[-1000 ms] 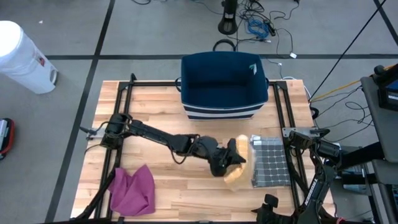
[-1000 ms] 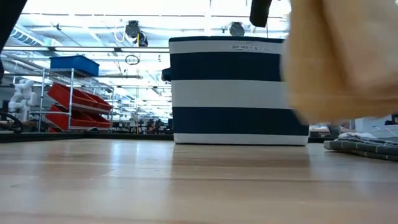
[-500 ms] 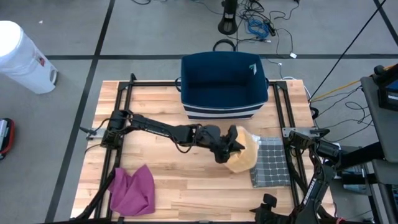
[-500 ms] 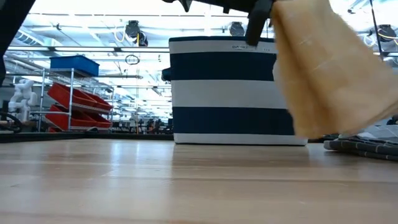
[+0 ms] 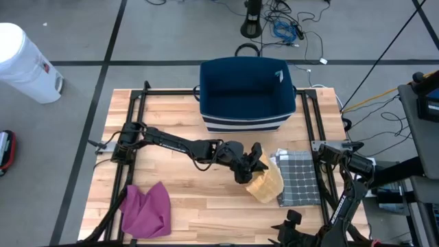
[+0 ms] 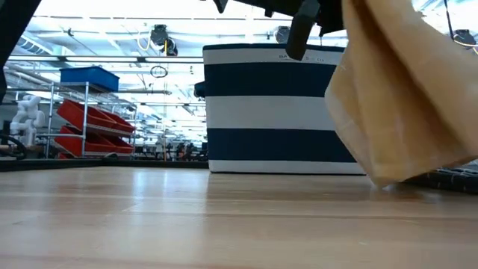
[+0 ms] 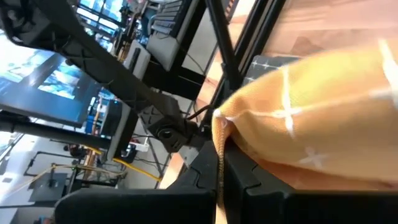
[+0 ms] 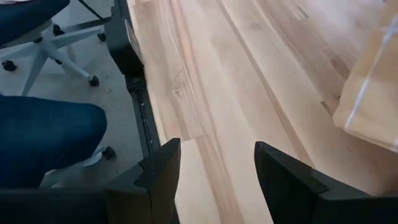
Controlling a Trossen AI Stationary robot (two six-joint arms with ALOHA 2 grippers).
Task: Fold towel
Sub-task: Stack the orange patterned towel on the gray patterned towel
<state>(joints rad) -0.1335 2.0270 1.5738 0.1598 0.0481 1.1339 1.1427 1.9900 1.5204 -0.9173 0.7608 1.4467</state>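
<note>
Pinching the yellow towel [image 5: 265, 182] shut in its fingers right of centre in the high view, the left gripper [image 5: 252, 165] holds it hanging off the table, probably to lay it flat, while the right gripper [image 8: 214, 165] waits open at bottom right.

Grey floor [image 5: 171, 41], red shelf bins [image 6: 89, 119], bright ceiling lights [image 6: 112, 26]
</note>
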